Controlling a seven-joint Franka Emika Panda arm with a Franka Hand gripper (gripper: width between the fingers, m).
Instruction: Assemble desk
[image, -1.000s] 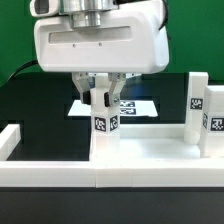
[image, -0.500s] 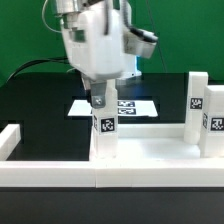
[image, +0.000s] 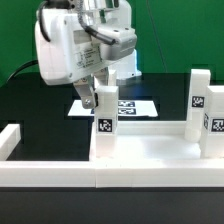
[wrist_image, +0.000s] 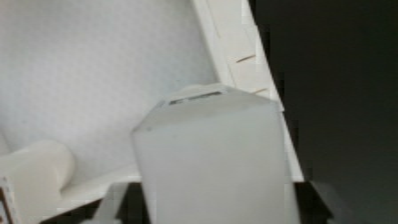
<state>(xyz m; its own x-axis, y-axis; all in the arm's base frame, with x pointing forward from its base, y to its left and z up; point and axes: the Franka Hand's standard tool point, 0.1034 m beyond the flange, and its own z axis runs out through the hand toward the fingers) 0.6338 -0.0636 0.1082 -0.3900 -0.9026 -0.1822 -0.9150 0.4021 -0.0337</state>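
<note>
A white square leg post (image: 104, 122) with a black-white tag stands upright on the left part of the white desk panel (image: 150, 157). My gripper (image: 103, 101) is shut on the post's upper part, with the hand turned sideways above it. In the wrist view the post (wrist_image: 210, 150) fills the space between my dark fingers (wrist_image: 127, 206), above the panel's white face (wrist_image: 89, 80) and raised rim (wrist_image: 235, 50). Two more tagged leg posts (image: 197, 98) (image: 215, 118) stand upright at the panel's right end.
The long low white rail (image: 40, 172) with L-shaped ends runs along the front, its left end (image: 10, 138) rising beside the panel. The marker board (image: 130, 105) lies flat on the black table behind the held post. A green wall is at the back.
My hand has closed on the leg post and turned about its vertical axis. The post has stayed at the same spot on the panel.
</note>
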